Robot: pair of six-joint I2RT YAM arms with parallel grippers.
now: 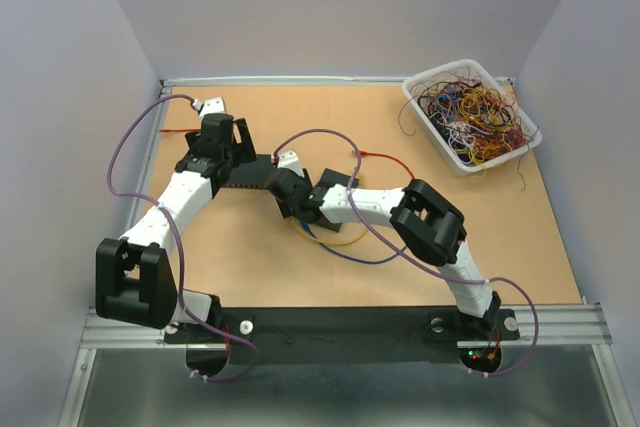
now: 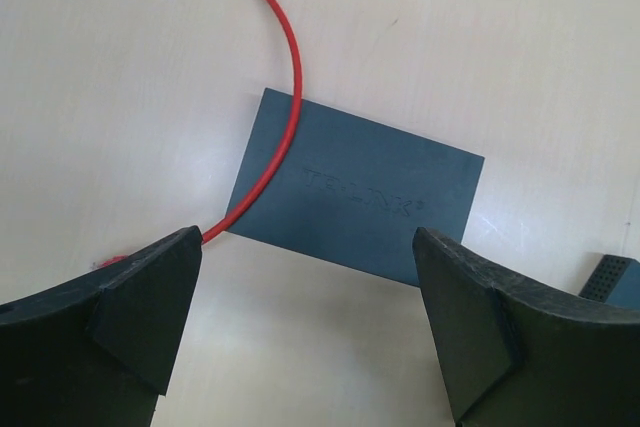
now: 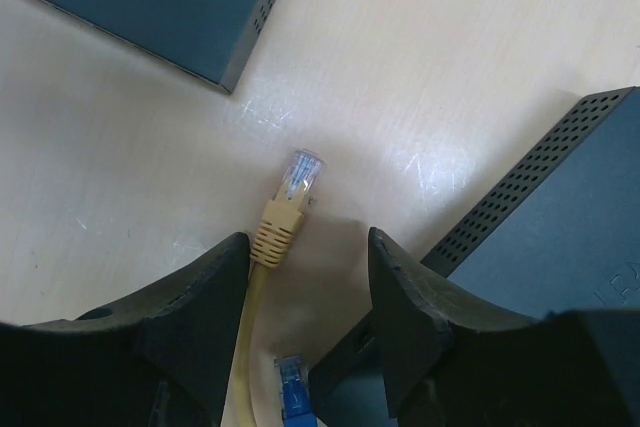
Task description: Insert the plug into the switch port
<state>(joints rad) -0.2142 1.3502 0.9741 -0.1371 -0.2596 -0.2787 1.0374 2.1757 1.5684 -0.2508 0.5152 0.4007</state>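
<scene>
Plug (image 3: 300, 172) is the tiniest thing here, so I'll get to it last and work down from the big stuff.

The tan table (image 1: 300, 107) carries everything. The left arm (image 1: 185, 197) and right arm (image 1: 430, 222) both reach in but stay apart. At the far right corner sits a white bin (image 1: 425, 119) full of tangled wires, well away from the action, so I'd guess it's just spare stock.

The switch (image 2: 360, 187) is a flat dark box lying on the table. The faint lettering on its lid looks like TP-LINK to me. A second dark box (image 2: 612, 282) with a perforated edge sits just beside it. There's a scrap of lettering on a box in the right wrist view, but it's too cropped to read. I can't see any ports in any view.

The left gripper (image 2: 310, 317) hangs over the switch with its fingers wide apart and nothing between them. My guess is it's there to pin the box down so it doesn't skate when the plug goes in. A red cable (image 2: 290, 77) loops across the lid's corner.

The right gripper (image 3: 308, 287) has its fingers apart too, straddling the yellow cable (image 3: 258, 292) without pinching it. It's right behind the boot, which seems a sensible spot to grab for control. A blue plug (image 3: 292, 377) peeks out underneath.

The plug itself is clear plastic on the end of that yellow cable. It's lying on bare table between the two boxes and not inserted.
</scene>
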